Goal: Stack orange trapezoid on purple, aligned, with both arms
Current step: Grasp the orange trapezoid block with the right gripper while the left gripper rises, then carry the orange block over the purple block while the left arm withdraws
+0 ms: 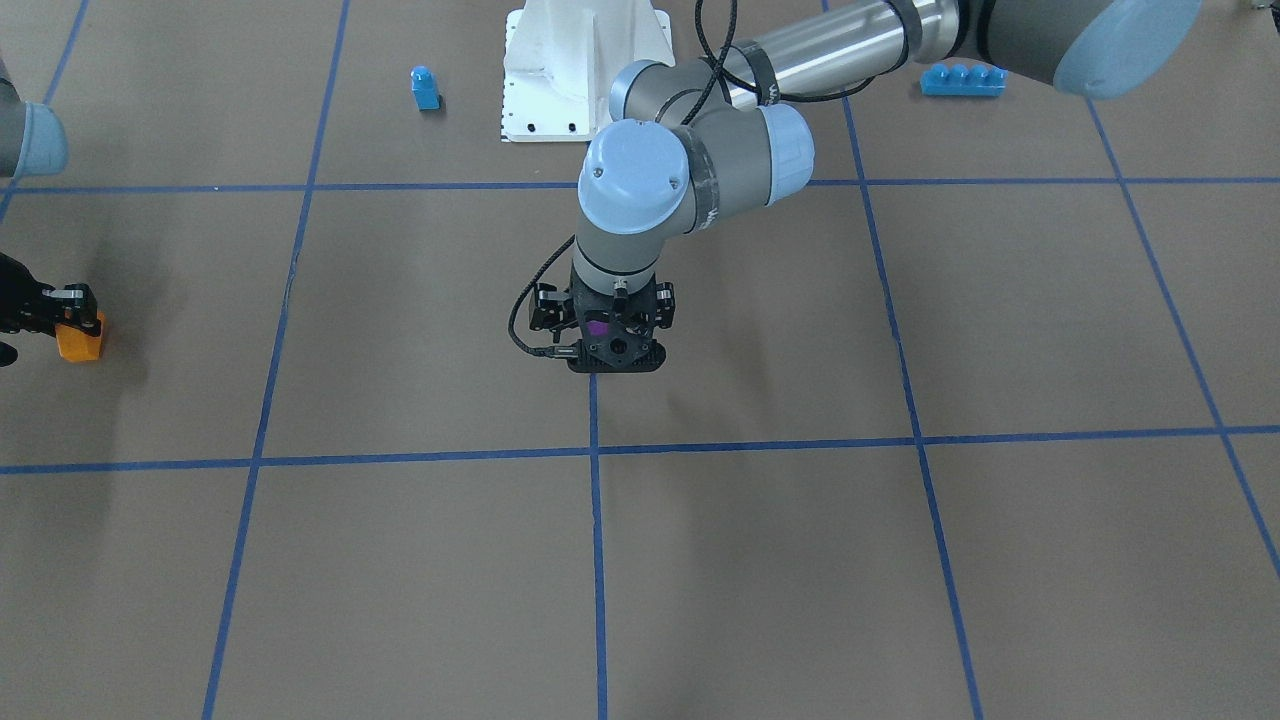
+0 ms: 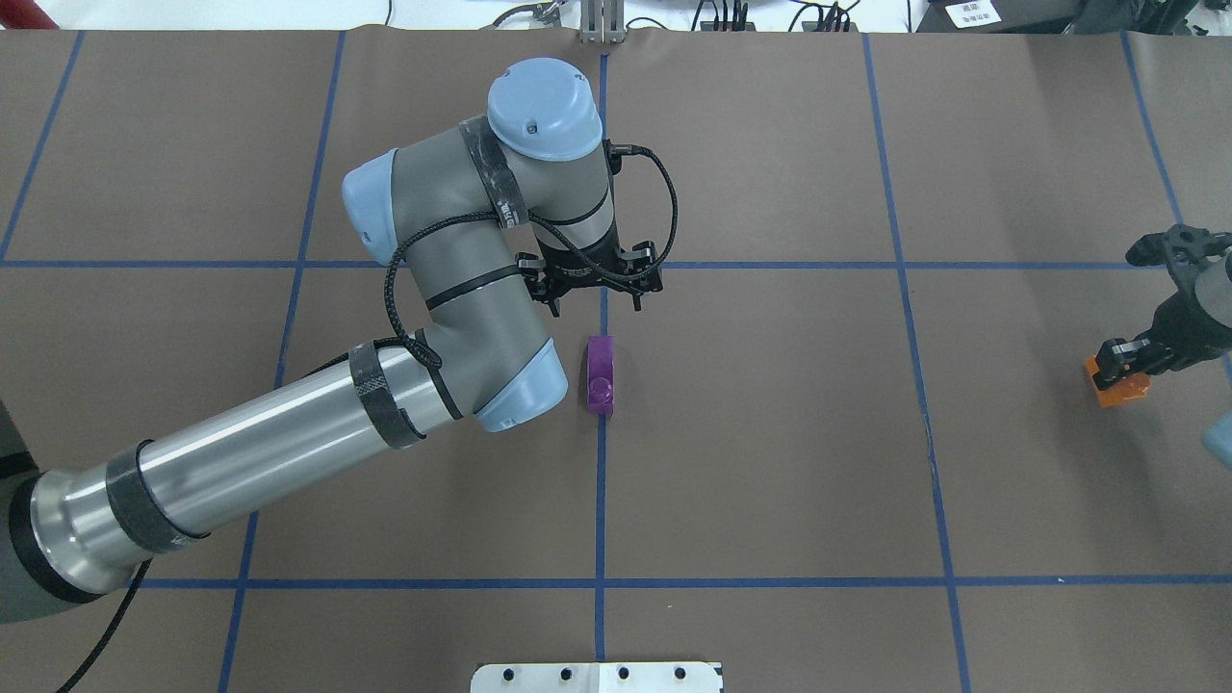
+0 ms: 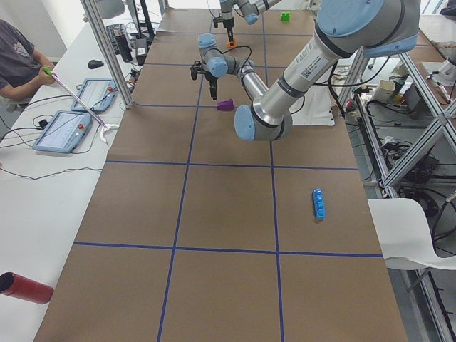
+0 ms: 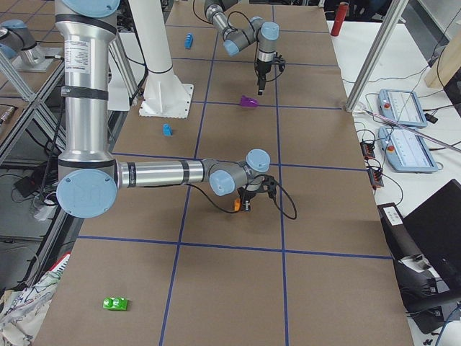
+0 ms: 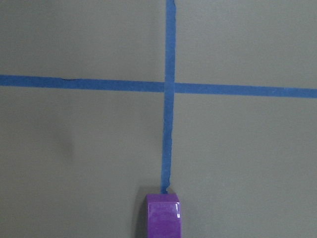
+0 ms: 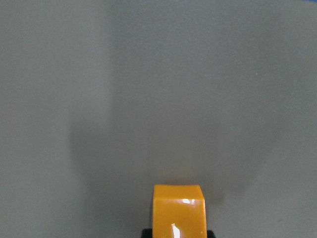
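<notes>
Clearly the right tool (image 2: 1128,366) is clamped on the orange trapezoid (image 2: 1116,387). The right wrist view shows a dark pad at each lower side of the glossy block and bare brown surface (image 2: 770,462) ahead of it.

The left tool (image 2: 597,296) points straight down over a crossing of blue tape lines (image 2: 602,500), just beyond the far end of the purple block (image 2: 601,373). Its fingertips are wide apart; it holds nothing.

The purple block lies lengthwise on the tape line that runs toward the robot, stud end nearer the robot. In the overhead view, a pale blue joint cap of the left arm (image 2: 289,452) comes close to the block's left edge. On the block's right side and on its robot side, open surface runs on.

The orange trapezoid is well to the right of the purple block, more than a full grid square of bare surface between them. A small blue block (image 1: 425,88) and a long blue brick (image 1: 962,79) lie well behind the purple block, on the robot's side, either side of the white base plate (image 1: 585,70).
</notes>
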`<state>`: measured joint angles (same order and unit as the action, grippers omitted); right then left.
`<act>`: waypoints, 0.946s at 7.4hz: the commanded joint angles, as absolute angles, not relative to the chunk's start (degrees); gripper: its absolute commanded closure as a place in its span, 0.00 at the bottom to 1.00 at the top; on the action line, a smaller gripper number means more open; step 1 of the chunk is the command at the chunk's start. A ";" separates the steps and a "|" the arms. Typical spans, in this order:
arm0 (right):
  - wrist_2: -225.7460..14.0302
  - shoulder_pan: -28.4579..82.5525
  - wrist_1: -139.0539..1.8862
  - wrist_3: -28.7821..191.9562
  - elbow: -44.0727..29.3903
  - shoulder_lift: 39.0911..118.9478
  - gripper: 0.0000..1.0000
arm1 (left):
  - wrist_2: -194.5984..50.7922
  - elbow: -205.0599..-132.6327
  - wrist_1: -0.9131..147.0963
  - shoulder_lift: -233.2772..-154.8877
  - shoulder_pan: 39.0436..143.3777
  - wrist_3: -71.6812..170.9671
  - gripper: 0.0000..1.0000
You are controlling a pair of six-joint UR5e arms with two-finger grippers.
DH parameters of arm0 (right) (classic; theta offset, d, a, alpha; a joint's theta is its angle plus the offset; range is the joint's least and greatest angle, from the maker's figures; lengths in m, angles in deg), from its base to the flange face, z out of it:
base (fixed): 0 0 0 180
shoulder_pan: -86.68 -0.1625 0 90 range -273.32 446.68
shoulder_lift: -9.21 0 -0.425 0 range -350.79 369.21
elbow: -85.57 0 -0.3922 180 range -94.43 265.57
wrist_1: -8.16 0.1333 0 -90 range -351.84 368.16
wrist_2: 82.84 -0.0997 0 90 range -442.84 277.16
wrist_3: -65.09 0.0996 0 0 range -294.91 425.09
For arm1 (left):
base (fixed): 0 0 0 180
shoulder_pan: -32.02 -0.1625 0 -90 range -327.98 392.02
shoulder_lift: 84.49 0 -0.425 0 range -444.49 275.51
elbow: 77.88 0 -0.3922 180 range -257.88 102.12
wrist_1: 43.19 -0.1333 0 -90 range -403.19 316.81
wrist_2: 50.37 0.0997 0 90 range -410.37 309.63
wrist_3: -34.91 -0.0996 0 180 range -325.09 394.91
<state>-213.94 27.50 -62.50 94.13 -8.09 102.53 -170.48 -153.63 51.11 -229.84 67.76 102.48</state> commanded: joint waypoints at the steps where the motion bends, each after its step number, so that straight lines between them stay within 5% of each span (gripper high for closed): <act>1: -214.14 27.79 -70.17 98.71 -15.83 99.34 1.00 | -170.69 -155.12 51.12 -228.99 69.10 101.89 0.00; 4: -212.49 33.38 -78.15 111.79 -15.95 81.86 1.00 | -170.87 -166.43 50.86 -216.90 71.82 94.54 0.00; 7: -203.54 47.88 -78.32 129.85 -12.19 66.03 1.00 | -171.13 -168.84 50.85 -209.40 76.74 84.68 0.00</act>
